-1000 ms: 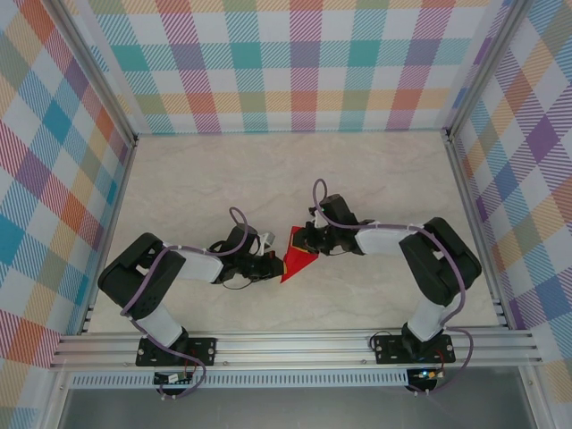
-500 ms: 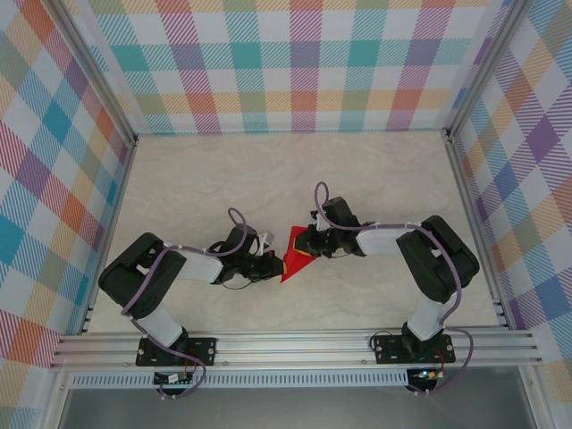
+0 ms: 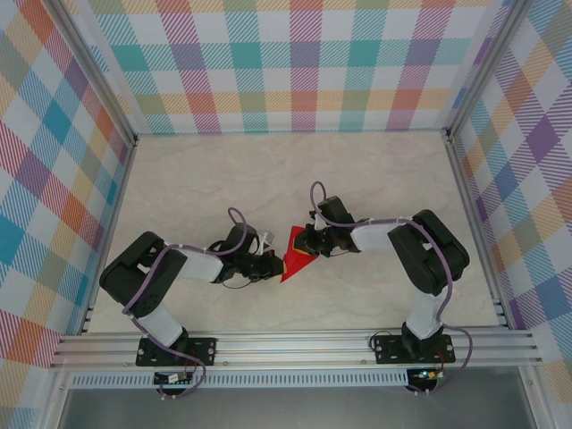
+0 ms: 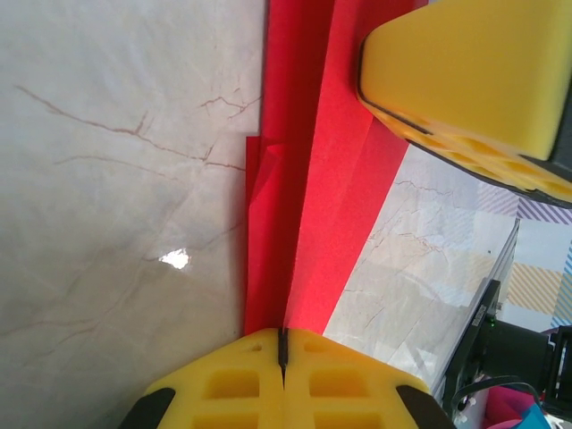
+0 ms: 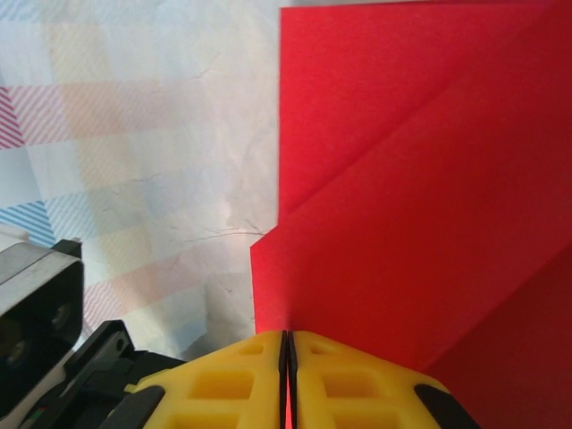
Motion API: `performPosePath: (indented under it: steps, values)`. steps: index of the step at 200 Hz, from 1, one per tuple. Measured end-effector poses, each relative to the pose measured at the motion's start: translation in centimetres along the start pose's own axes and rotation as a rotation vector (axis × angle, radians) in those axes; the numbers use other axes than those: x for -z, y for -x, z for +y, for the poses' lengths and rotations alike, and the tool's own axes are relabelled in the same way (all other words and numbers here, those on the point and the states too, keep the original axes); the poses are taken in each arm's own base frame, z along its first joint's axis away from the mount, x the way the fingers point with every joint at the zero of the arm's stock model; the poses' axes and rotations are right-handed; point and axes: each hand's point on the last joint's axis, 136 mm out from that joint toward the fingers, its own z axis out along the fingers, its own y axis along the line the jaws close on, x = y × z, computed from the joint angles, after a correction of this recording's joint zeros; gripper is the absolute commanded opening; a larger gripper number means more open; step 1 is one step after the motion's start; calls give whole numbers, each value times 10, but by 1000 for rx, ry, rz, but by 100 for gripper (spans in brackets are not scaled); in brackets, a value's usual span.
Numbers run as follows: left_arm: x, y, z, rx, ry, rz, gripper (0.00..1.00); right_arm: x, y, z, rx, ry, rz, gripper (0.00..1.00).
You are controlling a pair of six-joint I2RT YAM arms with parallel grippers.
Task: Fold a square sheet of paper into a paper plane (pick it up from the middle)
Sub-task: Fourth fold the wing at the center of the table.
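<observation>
The square sheet of paper [image 3: 295, 256] is bright red and folded into an angular, pointed shape with layered flaps. It is held right at the marble table between the two arms. My left gripper [image 3: 273, 265] is shut on its lower left edge, and the paper [image 4: 308, 179] runs straight into the closed yellow fingertips [image 4: 223, 384]. My right gripper [image 3: 307, 241] is shut on the upper right side. In the right wrist view the red paper [image 5: 420, 206] enters the seam of that gripper [image 5: 286, 344]. One right finger [image 4: 465, 80] shows in the left wrist view.
The pale marble table [image 3: 268, 179] stretches out behind the grippers. Checked walls and aluminium frame posts [image 3: 465, 179] bound it on three sides. The arm bases sit on the front rail [image 3: 295, 344].
The right arm's forearm and elbow have drawn slightly left, toward the paper. The paper and the left arm have stayed in place.
</observation>
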Motion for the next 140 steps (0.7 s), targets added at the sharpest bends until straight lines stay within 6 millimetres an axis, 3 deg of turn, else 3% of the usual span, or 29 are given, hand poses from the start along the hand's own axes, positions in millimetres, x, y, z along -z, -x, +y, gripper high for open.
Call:
performPosePath:
  steps: [41,140]
  values:
    - [-1,0,0,16,-3,17,0,-5,-1,-7,-11,-15,7,11]
    - [0,-1,0,54,-40,18,0,-4,-1,1,4,22,26,14]
